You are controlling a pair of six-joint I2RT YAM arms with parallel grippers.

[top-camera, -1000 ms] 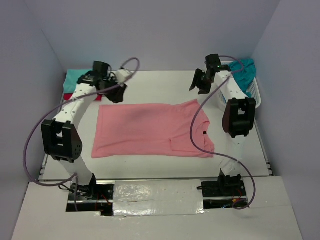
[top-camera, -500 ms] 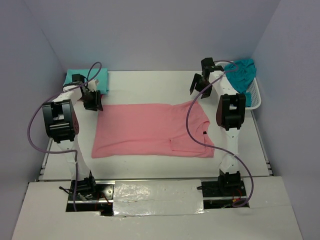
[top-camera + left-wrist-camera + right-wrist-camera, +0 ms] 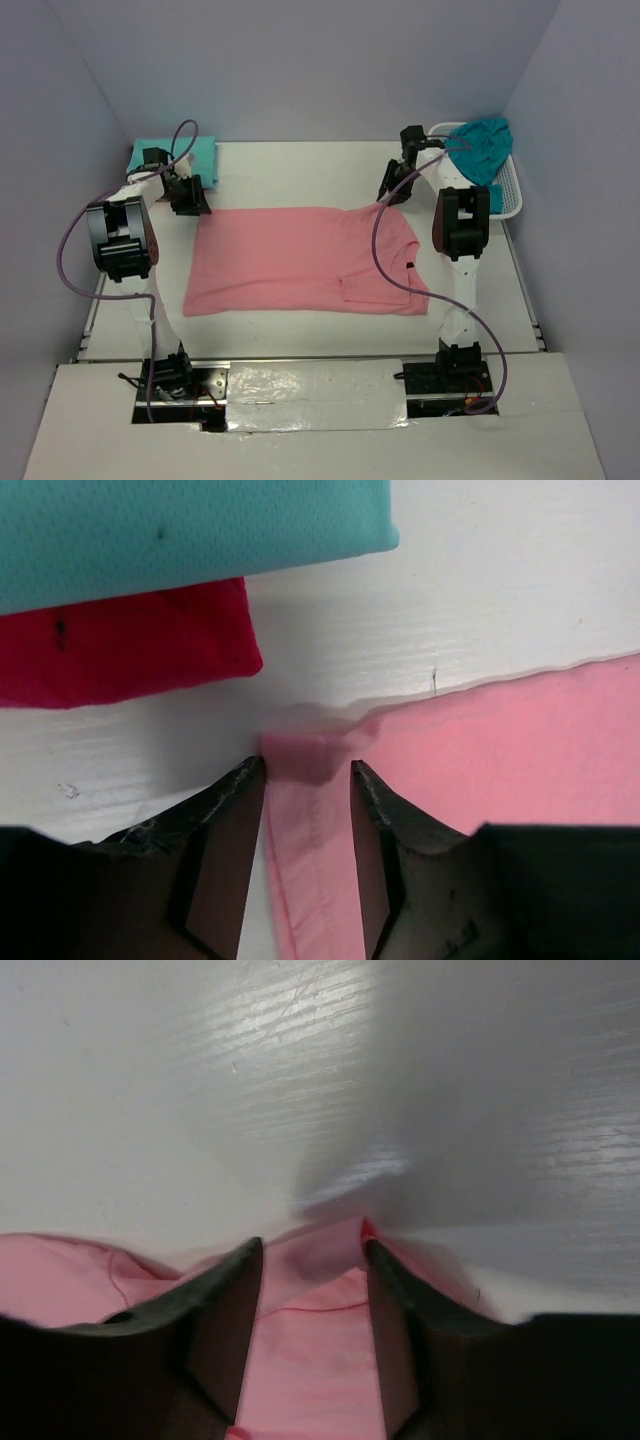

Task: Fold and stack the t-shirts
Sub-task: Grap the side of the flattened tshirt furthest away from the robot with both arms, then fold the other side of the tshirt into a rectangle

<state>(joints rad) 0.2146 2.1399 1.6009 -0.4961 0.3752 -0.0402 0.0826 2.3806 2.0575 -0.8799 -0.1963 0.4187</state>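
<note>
The salmon pink t-shirt (image 3: 300,260) lies spread flat in the middle of the table. My left gripper (image 3: 190,205) is down at its far left corner, open. In the left wrist view (image 3: 307,765) the bunched corner of pink cloth (image 3: 480,750) sits between the fingertips. My right gripper (image 3: 388,195) is at the far right sleeve tip, open, with pink cloth (image 3: 310,1360) filling the gap (image 3: 312,1245). A folded mint-teal t-shirt (image 3: 180,530) lies on a crimson red one (image 3: 120,650) at the far left (image 3: 175,155). The darker teal-blue t-shirt (image 3: 480,145) hangs out of the basket.
A white lattice basket (image 3: 508,195) stands at the far right corner. Purple cables loop off both arms. Walls close in the table at the back and both sides.
The left arm has swung left and down onto the pink shirt's far left corner. The right gripper has dropped onto the sleeve tip, its jaws narrowing.
</note>
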